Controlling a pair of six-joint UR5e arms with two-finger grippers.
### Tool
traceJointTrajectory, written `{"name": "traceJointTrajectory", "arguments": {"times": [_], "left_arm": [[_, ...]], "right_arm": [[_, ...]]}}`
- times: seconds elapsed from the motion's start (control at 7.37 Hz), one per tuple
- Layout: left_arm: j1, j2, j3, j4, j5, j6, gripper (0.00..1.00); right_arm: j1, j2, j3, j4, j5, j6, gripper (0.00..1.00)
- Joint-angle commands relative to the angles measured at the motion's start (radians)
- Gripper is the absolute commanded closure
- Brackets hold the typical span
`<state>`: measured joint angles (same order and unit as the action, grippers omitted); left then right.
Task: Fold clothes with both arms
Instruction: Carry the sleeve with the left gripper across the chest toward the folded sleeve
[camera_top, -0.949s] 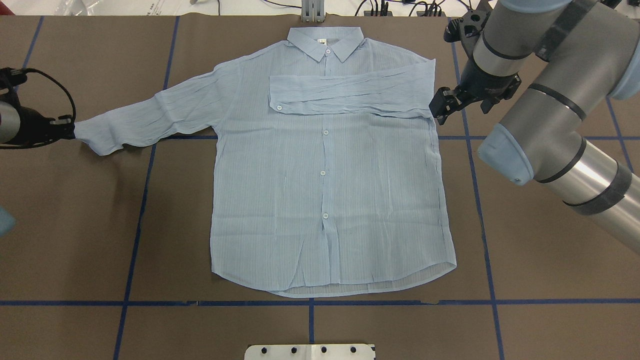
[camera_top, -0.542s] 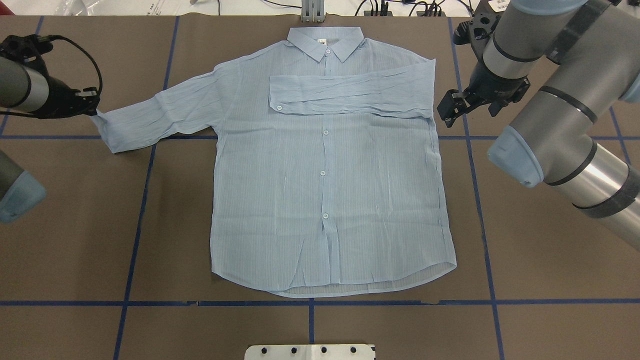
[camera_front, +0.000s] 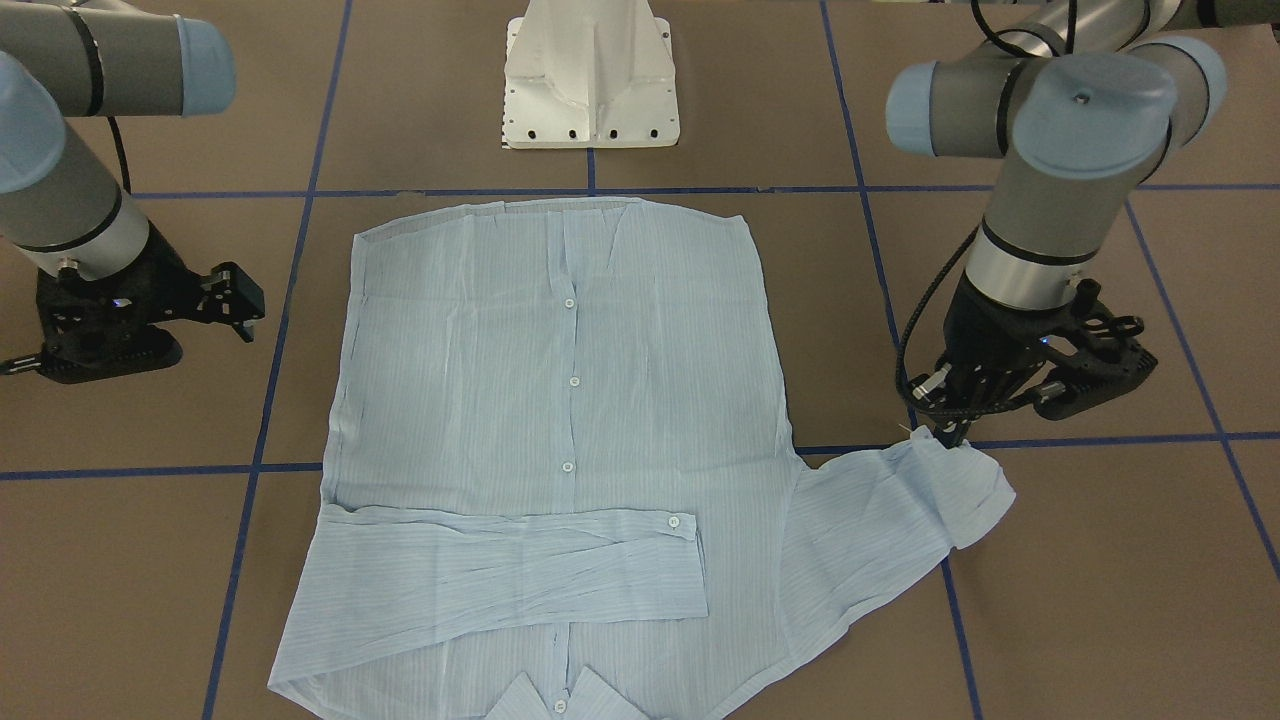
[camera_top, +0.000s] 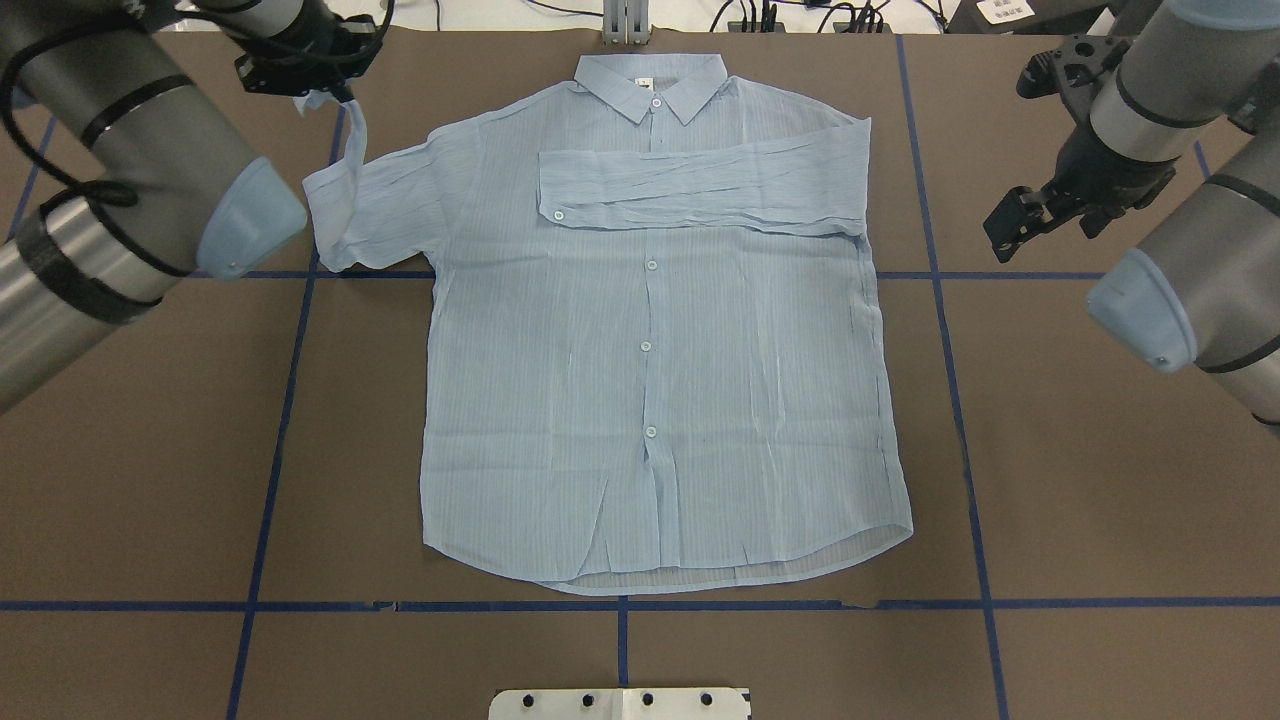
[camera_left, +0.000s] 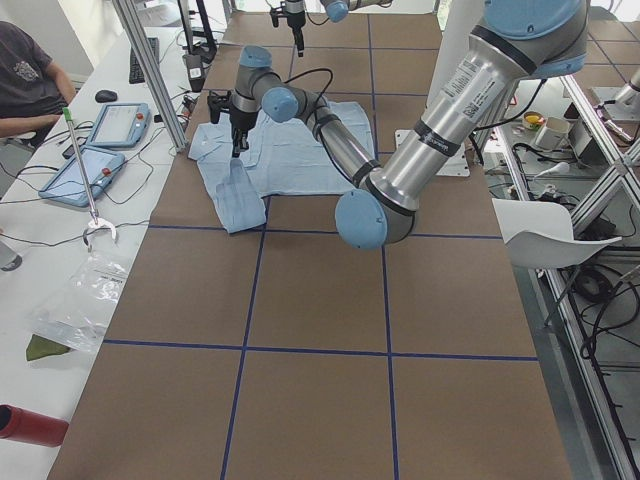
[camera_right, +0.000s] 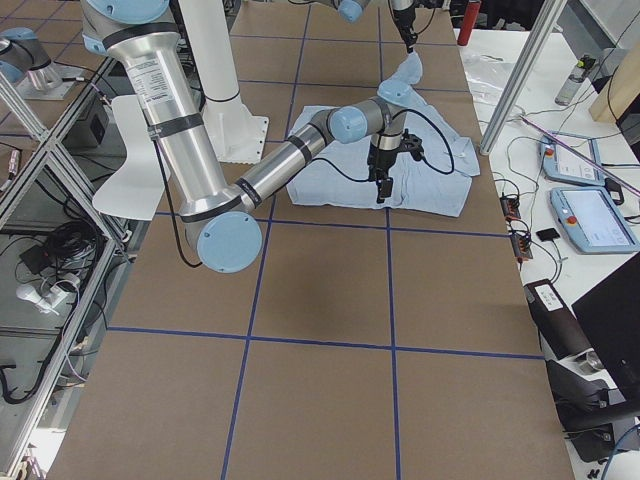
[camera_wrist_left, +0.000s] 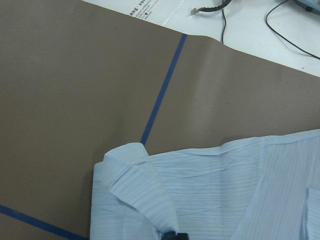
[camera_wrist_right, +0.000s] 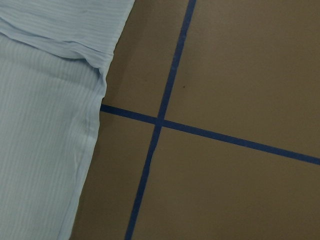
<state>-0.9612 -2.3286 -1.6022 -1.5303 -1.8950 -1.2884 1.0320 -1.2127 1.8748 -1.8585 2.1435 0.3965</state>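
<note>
Your left hand (camera_top: 318, 92) is pinched tight on the cuff (camera_front: 940, 445) of the left-side sleeve. The cuff is held up off the bench (camera_top: 1050, 480), with the sleeve bent up at its middle. Your right hand (camera_top: 1035, 218) hangs spread and grips nothing, near the right edge of the shirt (camera_top: 650, 380) but clear of it (its wrist view shows only cloth edge and blue tape). The shirt lies front-up mid-bench, collar away from the robot, right-side sleeve folded flat across the chest.
</note>
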Motion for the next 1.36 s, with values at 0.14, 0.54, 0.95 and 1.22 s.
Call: {"name": "traceJointTrajectory", "arguments": {"times": [0.14, 0.54, 0.95, 1.22], "left_arm": [[0.054, -0.286, 0.223, -0.035, -0.059, -0.289, 1.0], [0.174, -0.298, 0.252, -0.146, -0.078, -0.443, 1.0], [0.223, -0.284, 0.278, -0.206, -0.072, -0.491, 1.0], [0.24, -0.294, 0.329, -0.308, -0.072, -0.532, 1.0]], "right_arm": [[0.04, -0.028, 0.0, -0.002, 0.028, -0.047, 0.0], [0.043, -0.044, -0.003, 0.004, 0.03, -0.047, 0.0], [0.042, -0.045, -0.006, 0.004, 0.029, -0.047, 0.0], [0.042, -0.051, -0.008, 0.004, 0.03, -0.048, 0.0]]}}
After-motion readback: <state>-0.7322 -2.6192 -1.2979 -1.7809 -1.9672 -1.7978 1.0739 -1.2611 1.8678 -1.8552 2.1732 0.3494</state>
